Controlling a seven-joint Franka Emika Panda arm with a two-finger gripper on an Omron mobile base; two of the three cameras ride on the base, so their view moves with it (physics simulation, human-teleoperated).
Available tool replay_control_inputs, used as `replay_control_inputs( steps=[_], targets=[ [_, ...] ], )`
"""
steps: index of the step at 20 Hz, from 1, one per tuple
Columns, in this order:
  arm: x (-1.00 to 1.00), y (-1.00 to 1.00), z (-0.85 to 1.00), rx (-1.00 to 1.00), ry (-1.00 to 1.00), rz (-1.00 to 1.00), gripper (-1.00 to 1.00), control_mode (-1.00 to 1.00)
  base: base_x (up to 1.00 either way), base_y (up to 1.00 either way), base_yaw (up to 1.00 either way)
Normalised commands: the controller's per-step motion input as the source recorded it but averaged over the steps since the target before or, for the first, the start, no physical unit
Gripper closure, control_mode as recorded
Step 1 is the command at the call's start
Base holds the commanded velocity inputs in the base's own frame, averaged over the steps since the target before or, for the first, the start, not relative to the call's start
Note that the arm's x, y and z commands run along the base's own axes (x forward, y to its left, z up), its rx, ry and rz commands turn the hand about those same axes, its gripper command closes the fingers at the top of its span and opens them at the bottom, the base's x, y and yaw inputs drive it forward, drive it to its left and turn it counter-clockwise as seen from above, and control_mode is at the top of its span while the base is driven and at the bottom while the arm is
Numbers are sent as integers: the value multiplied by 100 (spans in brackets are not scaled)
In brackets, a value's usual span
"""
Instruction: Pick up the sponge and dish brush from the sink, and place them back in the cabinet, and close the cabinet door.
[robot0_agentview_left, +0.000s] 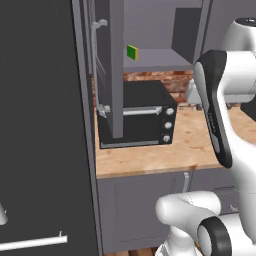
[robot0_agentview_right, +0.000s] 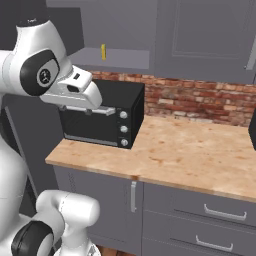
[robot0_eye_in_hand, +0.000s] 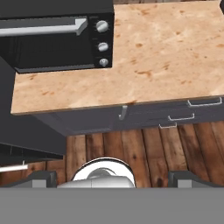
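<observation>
you see one sponge on the cabinet shelf, one toaster oven with three knobs on the bench, tool released, holding nothing

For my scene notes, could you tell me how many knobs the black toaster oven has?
3, stacked in a column down the right side of the toaster oven's front: top knob, middle knob, bottom knob.

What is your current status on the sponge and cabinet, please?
Tool open, empty, looking down over countertop. Sponge on open cabinet's shelf. Cabinet door open above toaster oven.
</observation>
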Motion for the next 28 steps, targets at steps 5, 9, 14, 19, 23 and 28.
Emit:
replay_control_inputs(
  steps=[5, 9, 14, 19, 23, 28],
  targets=[
    [0, 0, 0, 0, 0, 0, -100, 100, -24, -10, -1],
    [0, 0, 0, 0, 0, 0, -100, 100, -20, -7, -1],
    [0, 0, 0, 0, 0, 0, -100, 100, -15, -4, -5],
    [0, 0, 0, 0, 0, 0, -100, 100, -9, -11, -44],
    [0, 0, 0, 0, 0, 0, -100, 100, -9, -11, -73],
    [0, 0, 0, 0, 0, 0, -100, 100, -4, -3, -86]
  ],
)
